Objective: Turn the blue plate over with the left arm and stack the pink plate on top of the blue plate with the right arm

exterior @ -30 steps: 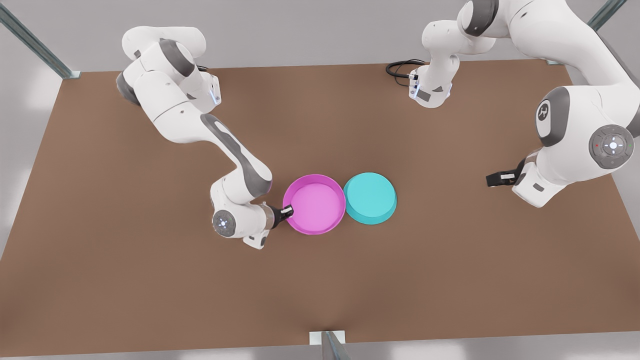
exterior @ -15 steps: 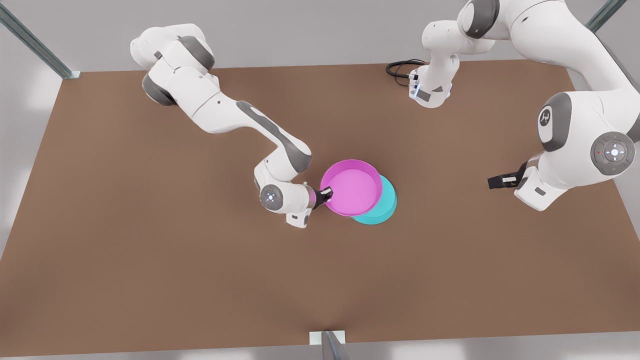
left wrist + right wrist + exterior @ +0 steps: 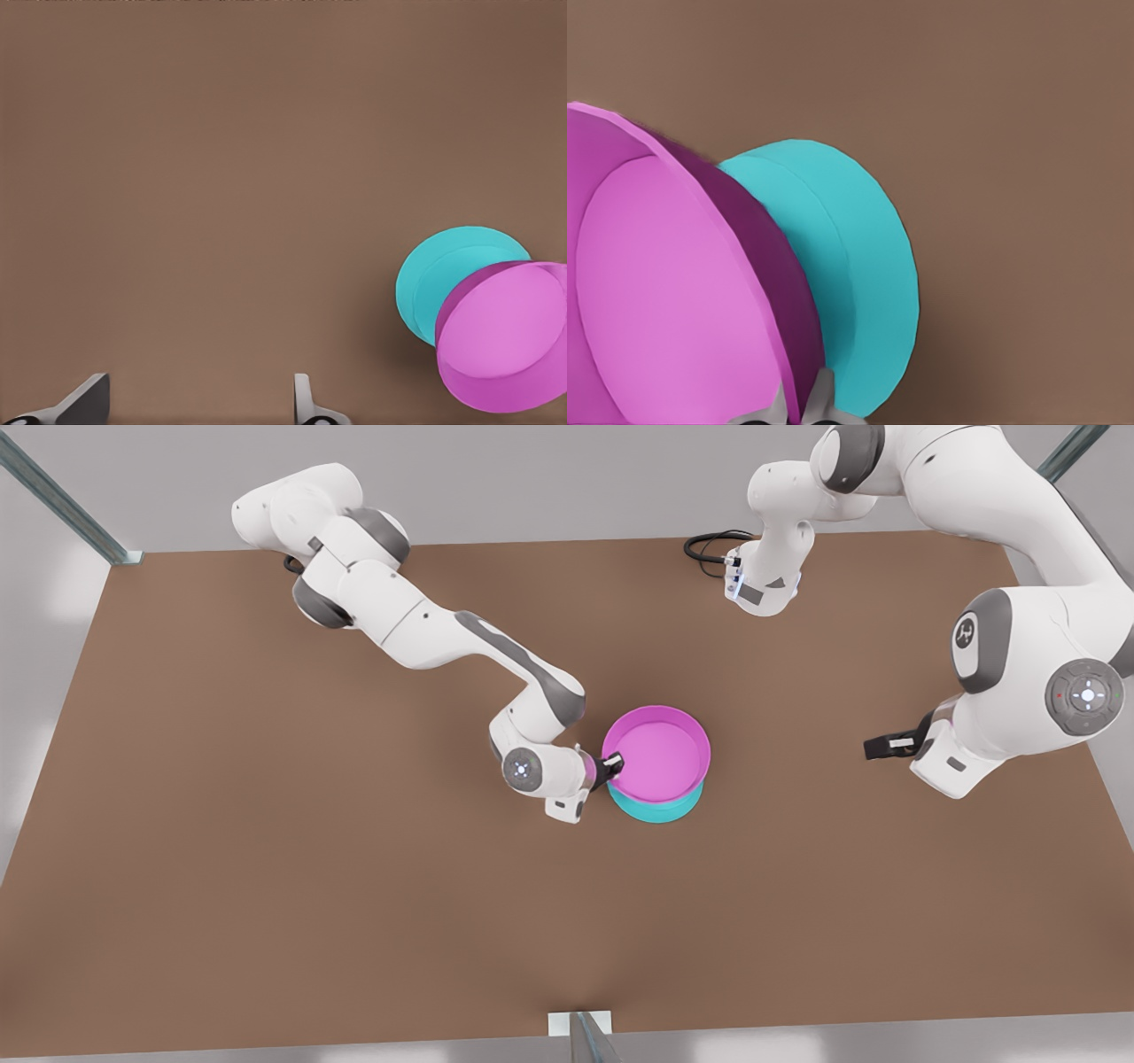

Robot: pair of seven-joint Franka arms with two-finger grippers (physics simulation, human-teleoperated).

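The right gripper [image 3: 613,764] is clamped on the pink plate's [image 3: 657,751] rim, holding it above the blue plate [image 3: 660,809], which lies flat side up on the table [image 3: 266,824]. The left gripper [image 3: 873,745] waits well apart, fingers [image 3: 306,403] spread.

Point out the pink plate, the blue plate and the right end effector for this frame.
pink plate [image 3: 660,748]: front view, its lighter inside floor.
blue plate [image 3: 656,810]: front view, visible lower wall beneath the pink one.
right end effector [image 3: 613,765]: front view, fingertips shut on the pink plate's rim.
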